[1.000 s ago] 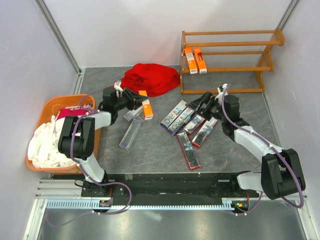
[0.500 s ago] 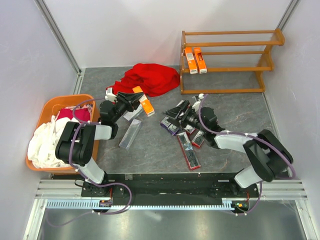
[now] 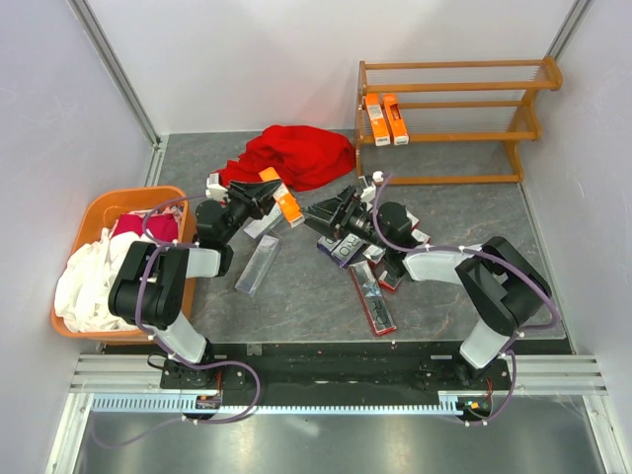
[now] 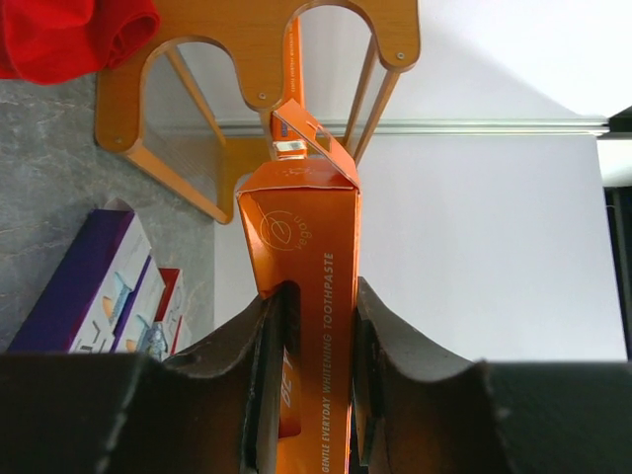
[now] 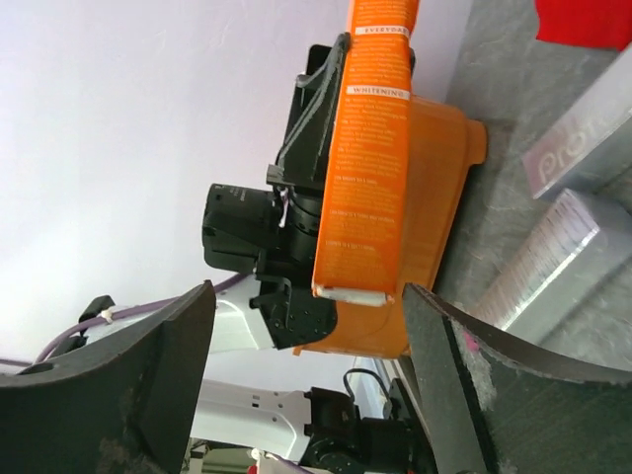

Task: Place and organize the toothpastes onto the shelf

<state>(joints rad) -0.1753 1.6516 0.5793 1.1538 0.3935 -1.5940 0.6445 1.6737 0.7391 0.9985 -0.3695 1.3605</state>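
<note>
My left gripper [image 3: 265, 192] is shut on an orange toothpaste box [image 3: 286, 205], held off the table left of centre; in the left wrist view the box [image 4: 308, 247] stands between the fingers [image 4: 262, 375]. My right gripper [image 3: 321, 210] is open, just right of that box's free end; in the right wrist view the box [image 5: 370, 148] hangs ahead between the spread fingers. Two orange boxes [image 3: 384, 118] stand on the wooden shelf [image 3: 449, 87] at the back right. Purple, silver and red boxes [image 3: 348, 242] lie under my right arm. Two silver-grey boxes [image 3: 259, 265] lie left of centre.
A red cloth [image 3: 296, 156] lies behind the left gripper. An orange basket [image 3: 94, 212] with white cloths stands at the left edge. A dark red box [image 3: 373, 298] lies near the front. The shelf's side frame [image 4: 247, 39] shows beyond the held box.
My right arm has swung left across the pile of boxes, bringing its open gripper up to the orange box. My left gripper has raised the box slightly.
</note>
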